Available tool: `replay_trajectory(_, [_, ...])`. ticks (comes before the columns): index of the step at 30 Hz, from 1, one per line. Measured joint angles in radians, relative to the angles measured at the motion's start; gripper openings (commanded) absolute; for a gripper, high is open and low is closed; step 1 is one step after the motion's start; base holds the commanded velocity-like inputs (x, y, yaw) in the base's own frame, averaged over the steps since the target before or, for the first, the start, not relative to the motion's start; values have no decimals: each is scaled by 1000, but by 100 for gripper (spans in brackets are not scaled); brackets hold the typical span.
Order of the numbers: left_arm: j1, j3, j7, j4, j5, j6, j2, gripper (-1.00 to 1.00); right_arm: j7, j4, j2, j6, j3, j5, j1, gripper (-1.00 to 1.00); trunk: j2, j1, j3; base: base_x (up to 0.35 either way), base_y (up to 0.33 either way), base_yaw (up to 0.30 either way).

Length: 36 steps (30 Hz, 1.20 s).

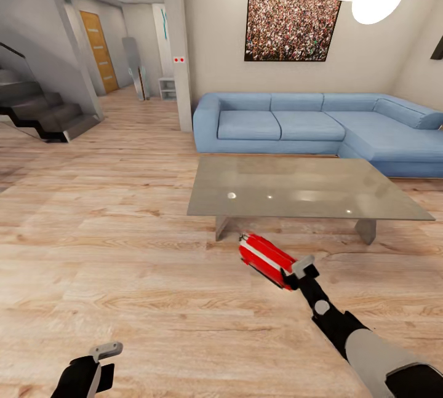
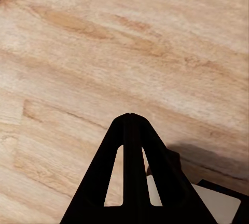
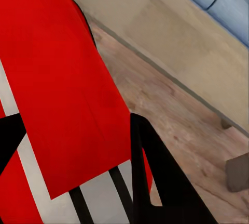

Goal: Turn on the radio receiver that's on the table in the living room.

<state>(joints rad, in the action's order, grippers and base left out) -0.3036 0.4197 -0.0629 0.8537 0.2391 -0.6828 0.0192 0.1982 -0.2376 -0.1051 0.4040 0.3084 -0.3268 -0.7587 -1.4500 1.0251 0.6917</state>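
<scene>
Radio receiver (image 1: pixel 266 259) sits clamped in the right hand (image 1: pixel 294 275), lifted off the tabletop (image 1: pixel 301 192) just beyond it, likely to reach its switch; left hand (image 2: pixel 129 116) hangs clenched, empty.

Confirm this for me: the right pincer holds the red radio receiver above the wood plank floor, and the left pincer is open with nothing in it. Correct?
Not quite. The left pincer is shut, its fingertips pressed together, as the left wrist view shows. The rest stands: the right pincer holds the red radio receiver above the light wood plank floor, short of the glossy grey coffee table.
</scene>
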Motion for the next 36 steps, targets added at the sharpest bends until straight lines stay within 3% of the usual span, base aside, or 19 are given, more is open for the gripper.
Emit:
replay_trajectory(1, [0,-1,0,0,0,0,0,-100,-60,-5,-24,0,-46,13,0,-100,0,0,0,0,0,0])
replay_trajectory(3, [0,0,0,0,0,0,1,-100,-95,-10,-46,1,-109,28,-1,-100,0,0,0,0,0,0])
replay_trajectory(7, [0,2,2,-2,-2,51,1,-100,-298,-9,-66,3,-143,39,0,-100,0,0,0,0,0,0])
replay_trajectory(10, [0,1,8,-2,-5,129,7,-100,-492,-6,-74,4,-246,148,0,-100,0,0,0,0,0,0])
replay_trajectory(13, [0,-6,10,-1,-32,144,36,-100,-543,-8,-81,-3,-340,215,0,-100,0,0,0,0,0,0])
replay_trajectory(15, [0,-11,11,1,-52,177,54,-100,-556,-7,-82,-1,-354,224,0,-100,0,0,0,0,0,0])
replay_trajectory(20, [0,-12,46,12,-61,279,63,-100,-557,-5,-82,-2,-361,230,0,-100,0,0,0,0,0,0])
replay_trajectory(24, [-1,-13,76,24,-122,353,85,-100,-556,-4,-81,-4,-360,229,0,-100,0,0,0,0,0,0])
replay_trajectory(30, [4,-17,73,34,-137,365,97,-100,-552,-6,-74,-9,-367,221,6,-100,0,0,0,0,0,0])
replay_trajectory(36, [38,16,77,0,-138,383,130,-100,-554,39,-41,-39,-321,202,38,-100,0,0,0,0,0,0])
